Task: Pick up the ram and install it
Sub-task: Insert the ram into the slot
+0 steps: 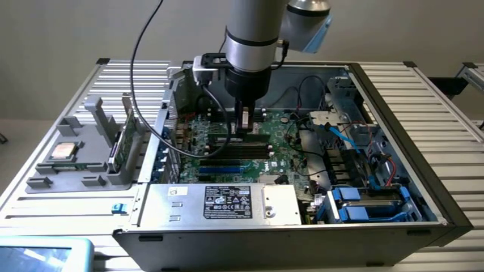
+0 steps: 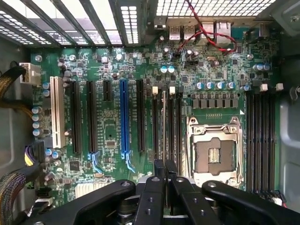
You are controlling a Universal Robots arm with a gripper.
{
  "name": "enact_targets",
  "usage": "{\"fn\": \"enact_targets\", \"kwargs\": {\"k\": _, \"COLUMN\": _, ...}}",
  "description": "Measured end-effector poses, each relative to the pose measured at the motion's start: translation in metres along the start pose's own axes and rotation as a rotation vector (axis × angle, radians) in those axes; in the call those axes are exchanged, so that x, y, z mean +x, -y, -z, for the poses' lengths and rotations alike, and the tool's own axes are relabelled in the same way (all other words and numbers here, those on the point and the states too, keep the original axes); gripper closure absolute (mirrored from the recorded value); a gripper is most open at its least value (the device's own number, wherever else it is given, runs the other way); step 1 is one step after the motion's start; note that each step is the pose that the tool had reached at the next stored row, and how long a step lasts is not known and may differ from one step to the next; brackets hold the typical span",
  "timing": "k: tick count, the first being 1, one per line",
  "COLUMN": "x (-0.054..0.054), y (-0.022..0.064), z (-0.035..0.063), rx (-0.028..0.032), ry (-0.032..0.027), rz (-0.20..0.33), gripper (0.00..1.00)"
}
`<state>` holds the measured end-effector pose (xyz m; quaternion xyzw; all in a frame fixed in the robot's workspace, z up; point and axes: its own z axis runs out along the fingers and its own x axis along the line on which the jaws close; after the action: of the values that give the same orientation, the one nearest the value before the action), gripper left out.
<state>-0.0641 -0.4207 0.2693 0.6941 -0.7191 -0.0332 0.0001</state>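
Observation:
My gripper (image 1: pixel 246 128) reaches down into the open computer case, over the memory slots in the middle of the green motherboard (image 1: pixel 219 164). In the wrist view its black fingers (image 2: pixel 157 180) are shut on the ram (image 2: pixel 163 124). The ram is seen edge-on as a thin pale strip. It stands upright in line with one of the dark memory slots beside the processor socket (image 2: pixel 214 151). Whether the ram is fully seated in the slot I cannot tell. Its lower edge cannot be made out clearly.
A grey holder (image 1: pixel 76 156) on the exterior view's left carries a square silver chip (image 1: pixel 63 151) and an upright card (image 1: pixel 121 144). A metal power-supply box (image 1: pixel 226 203) fills the case's near side. Blue drive cages (image 1: pixel 363 207) and loose cables (image 1: pixel 340 133) crowd the exterior view's right.

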Motion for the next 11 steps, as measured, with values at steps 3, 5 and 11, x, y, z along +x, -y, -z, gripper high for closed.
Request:
{"fn": "enact_targets", "kwargs": {"k": 3, "x": 0.000, "y": 0.0003, "z": -0.0056, "rx": -0.0005, "ry": -0.0005, "rz": 0.011, "gripper": 0.89}}
{"fn": "enact_targets", "kwargs": {"k": 5, "x": 0.000, "y": 0.0005, "z": -0.0092, "rx": -0.0007, "ry": -0.0007, "rz": 0.016, "gripper": 0.89}}
{"fn": "enact_targets", "kwargs": {"k": 11, "x": 0.001, "y": 0.0010, "z": -0.0198, "rx": -0.0014, "ry": -0.0014, "rz": 0.030, "gripper": 0.89}}
